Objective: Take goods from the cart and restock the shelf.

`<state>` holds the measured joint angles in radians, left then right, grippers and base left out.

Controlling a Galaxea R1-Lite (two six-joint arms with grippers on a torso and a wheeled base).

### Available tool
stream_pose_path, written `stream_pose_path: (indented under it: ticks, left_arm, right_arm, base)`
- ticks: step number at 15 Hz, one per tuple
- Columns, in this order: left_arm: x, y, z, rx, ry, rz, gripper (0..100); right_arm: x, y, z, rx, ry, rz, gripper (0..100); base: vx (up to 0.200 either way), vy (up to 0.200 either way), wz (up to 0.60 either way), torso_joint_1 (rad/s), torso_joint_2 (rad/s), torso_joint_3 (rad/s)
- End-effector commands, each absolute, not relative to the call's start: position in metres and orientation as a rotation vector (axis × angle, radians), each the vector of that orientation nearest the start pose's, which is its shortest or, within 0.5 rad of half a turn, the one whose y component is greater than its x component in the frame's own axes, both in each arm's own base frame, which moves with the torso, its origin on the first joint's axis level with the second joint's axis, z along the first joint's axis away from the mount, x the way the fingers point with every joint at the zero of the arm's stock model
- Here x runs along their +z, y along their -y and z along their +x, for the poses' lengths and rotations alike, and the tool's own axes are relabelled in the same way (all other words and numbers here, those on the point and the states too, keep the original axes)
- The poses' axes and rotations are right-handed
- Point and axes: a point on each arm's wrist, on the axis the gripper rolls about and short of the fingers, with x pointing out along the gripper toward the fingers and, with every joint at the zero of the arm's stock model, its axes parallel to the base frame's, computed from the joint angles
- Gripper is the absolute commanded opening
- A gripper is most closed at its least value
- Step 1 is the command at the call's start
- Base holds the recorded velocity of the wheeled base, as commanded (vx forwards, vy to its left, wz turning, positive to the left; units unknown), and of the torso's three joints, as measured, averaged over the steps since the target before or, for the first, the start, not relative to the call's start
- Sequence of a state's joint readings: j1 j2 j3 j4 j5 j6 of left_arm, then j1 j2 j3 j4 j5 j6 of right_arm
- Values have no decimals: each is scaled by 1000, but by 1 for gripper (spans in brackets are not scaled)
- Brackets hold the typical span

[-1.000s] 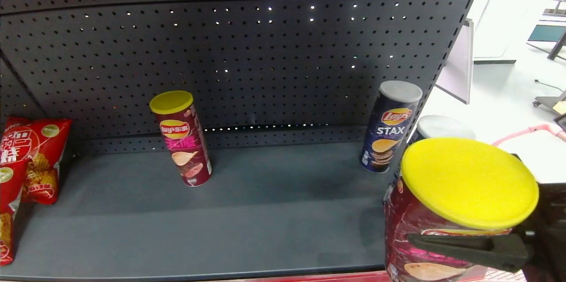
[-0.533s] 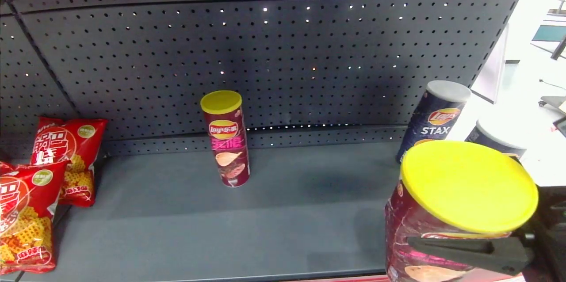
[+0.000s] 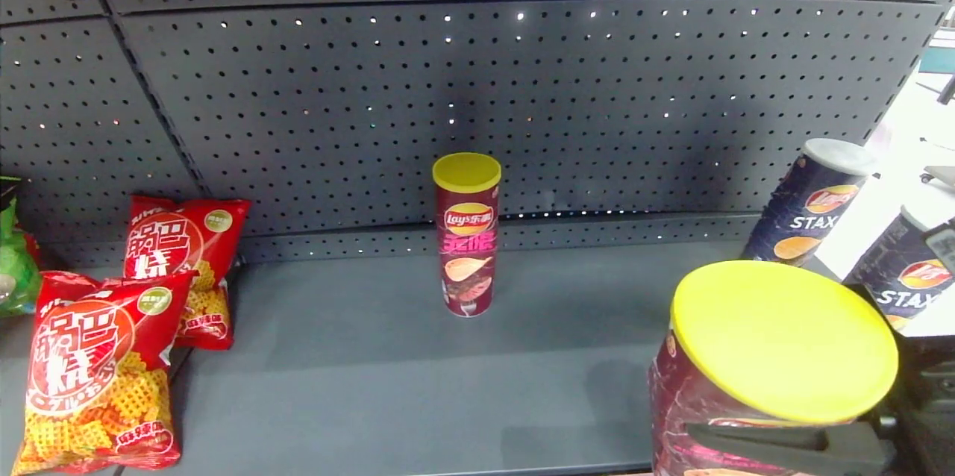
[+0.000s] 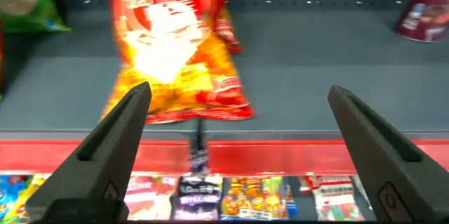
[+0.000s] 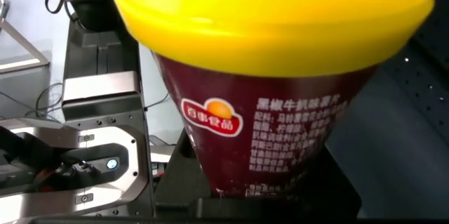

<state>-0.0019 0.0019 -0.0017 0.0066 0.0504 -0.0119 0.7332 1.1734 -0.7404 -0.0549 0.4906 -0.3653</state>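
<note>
My right gripper [image 3: 753, 435] is shut on a maroon chip can with a yellow lid [image 3: 776, 342], held upright at the lower right, in front of the shelf's [image 3: 388, 371] front edge. The right wrist view has the same can [image 5: 273, 112] close up, with black gripper parts beside and below it. A matching maroon can [image 3: 467, 233] stands upright mid-shelf near the pegboard back, well left of the held one. My left gripper [image 4: 238, 90] hangs open with nothing in it, before the shelf's red front edge [image 4: 224, 155], facing a red snack bag [image 4: 175, 48].
Two dark blue cans [image 3: 813, 200] [image 3: 899, 271] stand at the shelf's right end. Red snack bags [image 3: 190, 267] [image 3: 93, 371] and a green bag [image 3: 15, 267] lie at the left. Bare shelf floor spreads around the middle can. Packets fill the lower shelf [image 4: 231, 196].
The head view has swung to the left, so all shelf goods sit farther right in the picture. The held can stays in the right gripper and sits slightly lower in the picture.
</note>
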Motion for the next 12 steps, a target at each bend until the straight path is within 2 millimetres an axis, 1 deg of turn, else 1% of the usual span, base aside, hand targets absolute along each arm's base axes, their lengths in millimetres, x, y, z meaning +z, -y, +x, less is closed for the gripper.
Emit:
stream_pose_path:
  ticks: [1, 9, 12]
  left_arm:
    - [75, -1, -23, 49, -7, -11, 100]
    - [75, -1, -23, 49, -7, -12, 100]
    - [75, -1, -23, 49, -7, -12, 100]
  right_arm:
    - [233, -119, 117, 1270, -179, -365, 0]
    - [231, -120, 117, 1271, -188, -365, 0]
    - [231, -120, 117, 1271, -188, -365, 0]
  base:
    - [0, 0, 0, 0, 0, 0]
    - [0, 0, 0, 0, 0, 0]
    - [-200, 0, 0, 9, 4, 2]
